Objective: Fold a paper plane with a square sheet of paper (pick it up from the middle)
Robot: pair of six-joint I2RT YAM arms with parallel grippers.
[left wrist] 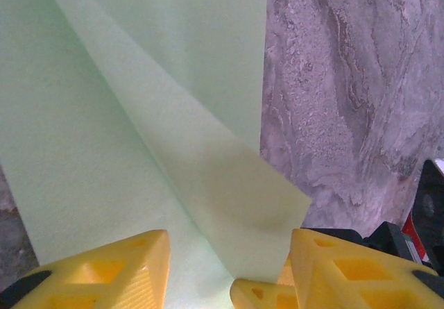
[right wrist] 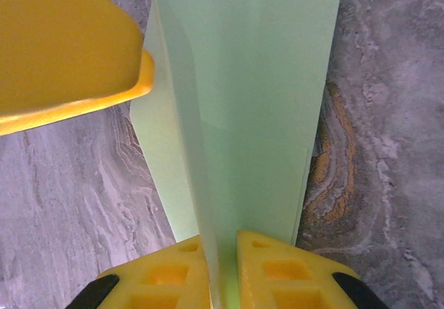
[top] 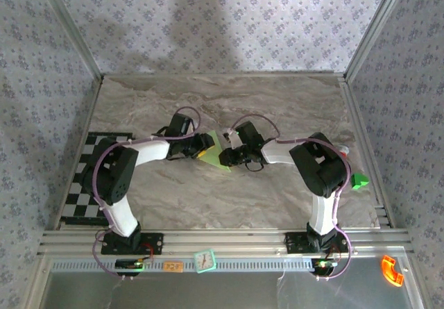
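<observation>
The square sheet of paper (top: 216, 153) is pale green and partly folded, and lies mid-table between both arms. My right gripper (right wrist: 225, 274) is slightly open around an upright crease of the sheet (right wrist: 263, 101), its yellow fingers (right wrist: 291, 274) on either side of the thin fold. My left gripper (left wrist: 229, 281) stands open over the sheet (left wrist: 90, 156), with a folded flap (left wrist: 236, 198) lying between its fingers (left wrist: 104, 274). In the top view the left gripper (top: 206, 144) and right gripper (top: 229, 155) face each other across the paper. No paper plane outline is in view.
A small bright green block (top: 359, 180) sits at the table's right edge by the right arm. A black-and-white checkerboard (top: 83, 177) lies at the left, partly under the left arm. The marbled tabletop (top: 229, 101) is walled on three sides.
</observation>
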